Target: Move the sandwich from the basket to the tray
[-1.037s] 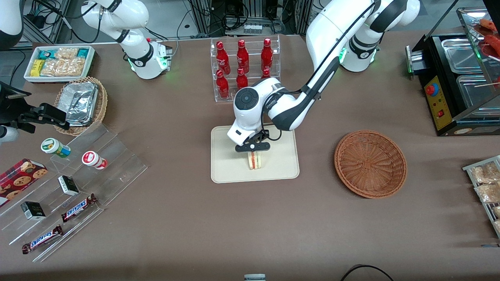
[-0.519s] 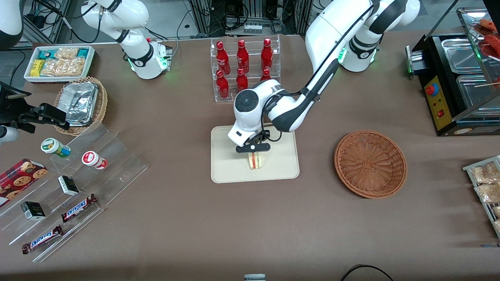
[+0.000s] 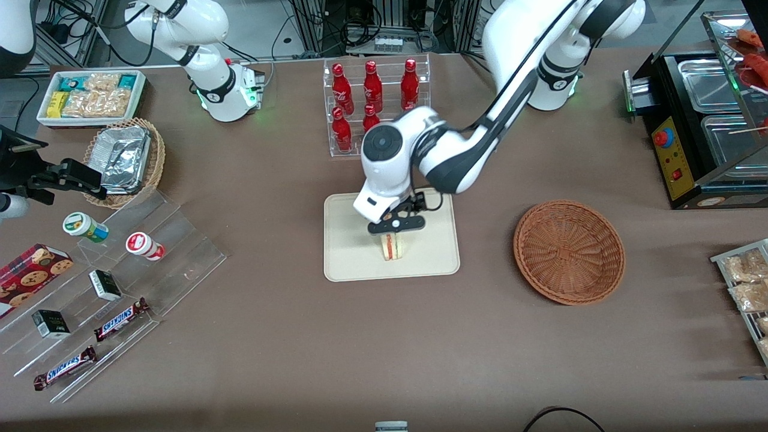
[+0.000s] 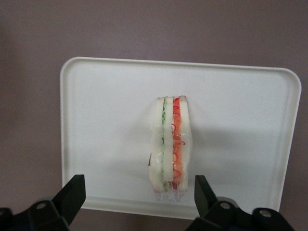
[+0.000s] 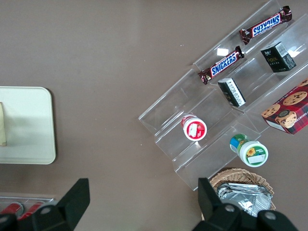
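A wrapped sandwich (image 3: 392, 246) stands on its edge near the middle of a cream tray (image 3: 348, 264), its green and red layers showing between slices of white bread. The gripper (image 3: 396, 226) hangs well above the sandwich with its fingers (image 4: 72, 195) spread wide, one to each side and clear of the bread, holding nothing. From the wrist camera the sandwich (image 4: 170, 148) sits upright on the tray (image 4: 96, 120) between the two dark fingertips, its clear wrap catching the light.

The working arm (image 3: 456, 156) reaches in from its base at the table's far edge, elbow bent, its round white wrist joint directly above the tray and the hand pointing straight down.

Toward the working arm's end of the table a round reddish-brown basket (image 3: 569, 252) sits well apart from the tray. A clear rack of red bottles (image 3: 375, 102) stands farther from the front camera than the tray, partly covered by the arm.

Toward the parked arm's end, two bars reading "SNICKERS" (image 3: 120, 319) lie on clear stepped shelves (image 3: 174, 252), alongside small dark boxes, two round tubs and a red box picturing cookies (image 3: 27, 277). A lighter basket lined with foil (image 3: 123, 159) and a white bin of snack packets (image 3: 90, 96) sit farther from the camera
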